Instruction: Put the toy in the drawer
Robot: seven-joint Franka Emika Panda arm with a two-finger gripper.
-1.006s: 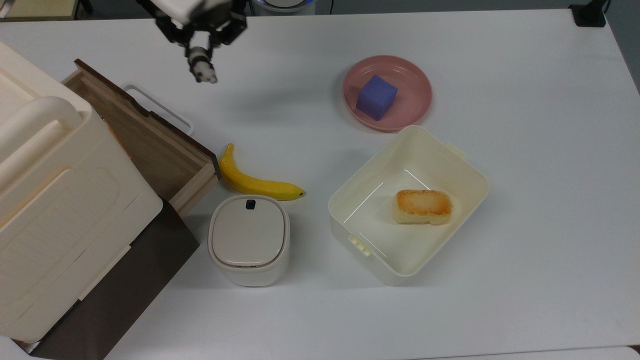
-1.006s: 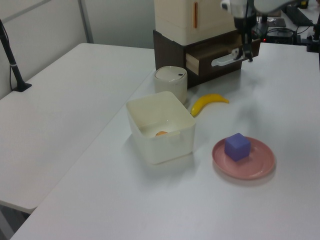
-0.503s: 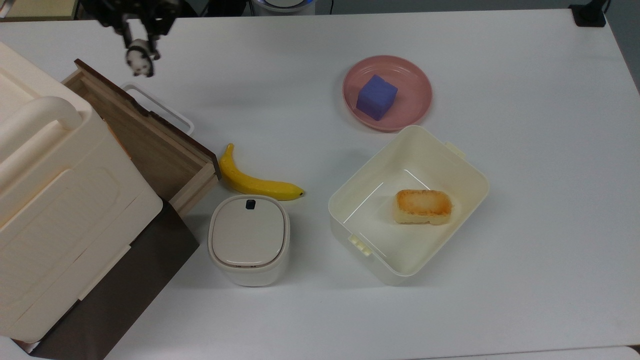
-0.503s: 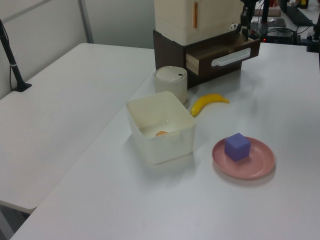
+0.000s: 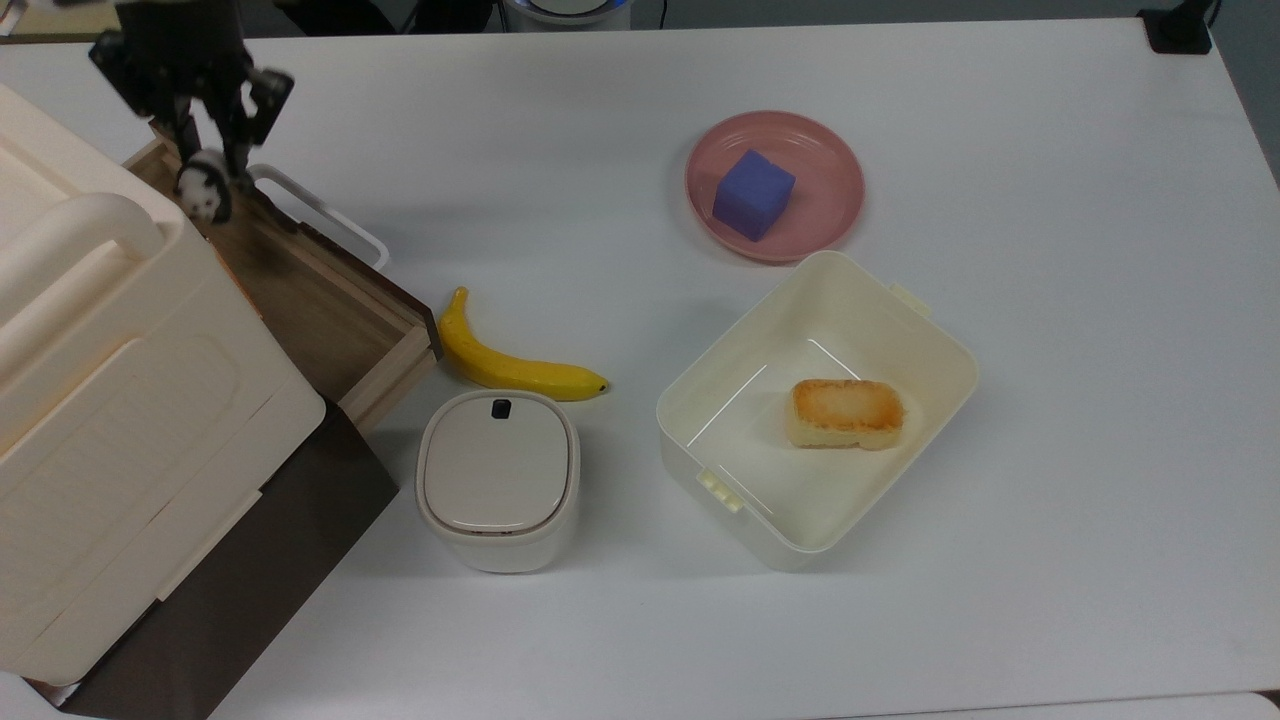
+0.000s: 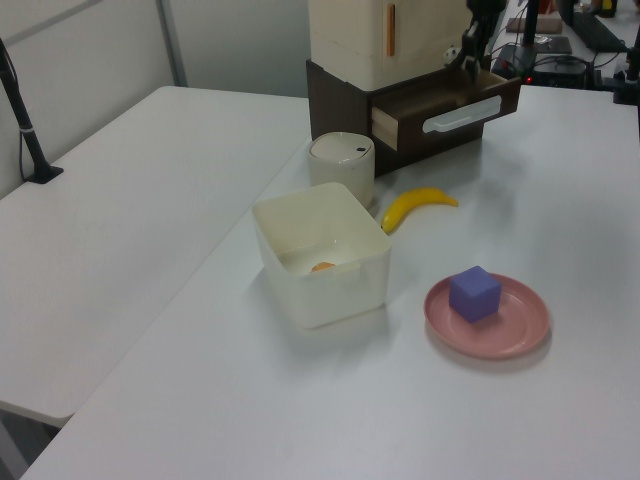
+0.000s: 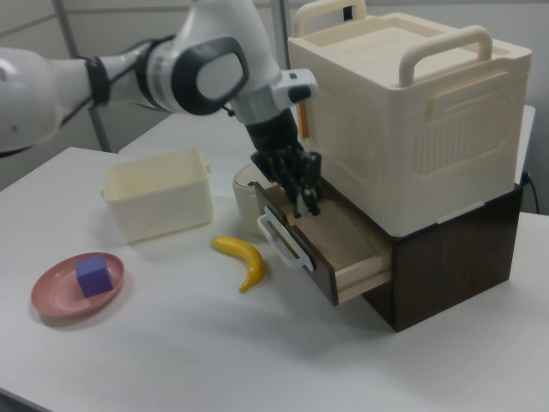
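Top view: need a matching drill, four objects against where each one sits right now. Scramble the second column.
Things:
1. toy
2. purple cube
3. banana
4. toasted bread

Places:
A. in the cream tub
B. held in the gripper over the open drawer
C. on the pink plate
D. on the table, beside the drawer's front

Pairs: 1-B, 2-C, 3-D, 4-A

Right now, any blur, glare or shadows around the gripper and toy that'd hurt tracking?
Top view: gripper slightly motion-blurred, toy readable, casting a soft shadow on the drawer floor. Right view: the toy is partly hidden by the dark fingers. Left view: backlit clutter behind the gripper; no strong glare on the table.
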